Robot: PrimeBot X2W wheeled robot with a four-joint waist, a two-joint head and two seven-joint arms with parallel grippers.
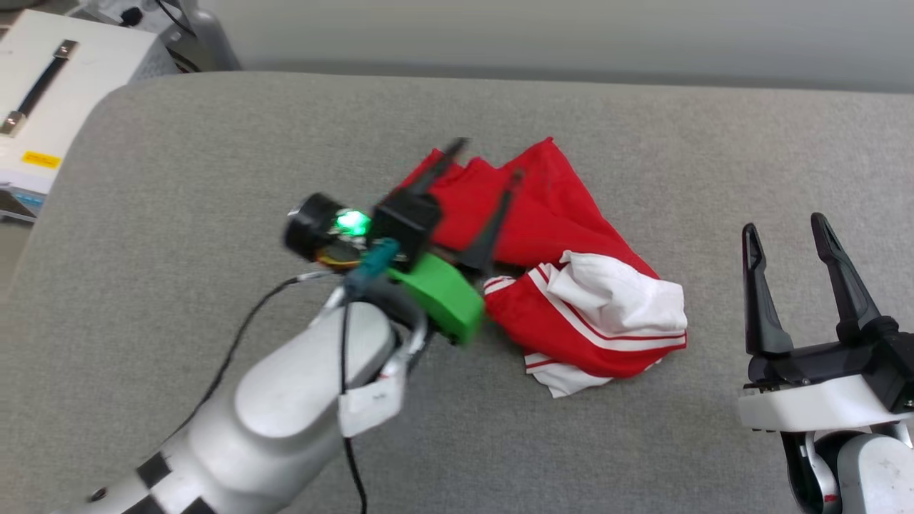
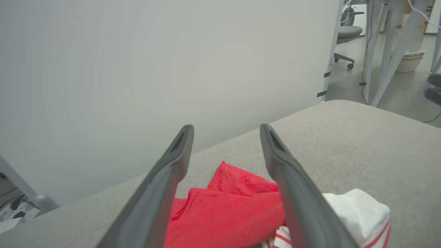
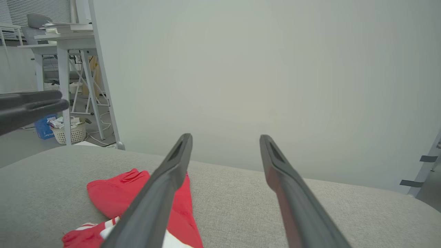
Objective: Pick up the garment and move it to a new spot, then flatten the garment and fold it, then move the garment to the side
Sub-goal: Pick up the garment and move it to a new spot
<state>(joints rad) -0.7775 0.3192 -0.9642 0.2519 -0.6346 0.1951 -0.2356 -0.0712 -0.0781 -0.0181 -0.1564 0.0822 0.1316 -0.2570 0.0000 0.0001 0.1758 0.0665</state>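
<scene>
Head view: the red T-shirt (image 1: pixel 564 214) lies crumpled on the grey cushion (image 1: pixel 214 178), its long axis running far-left to near-right. My left gripper (image 1: pixel 485 160) hangs over the shirt's far red end, fingers spread and empty. My right gripper (image 1: pixel 783 227), also spread and empty, sits well apart. I judge the left arm nearer.

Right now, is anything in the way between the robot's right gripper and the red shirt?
No, nothing visible. Only bare grey cushion lies between the right gripper, jaws open, and the garment. The left gripper hangs over the garment's other side, out of the path.
</scene>
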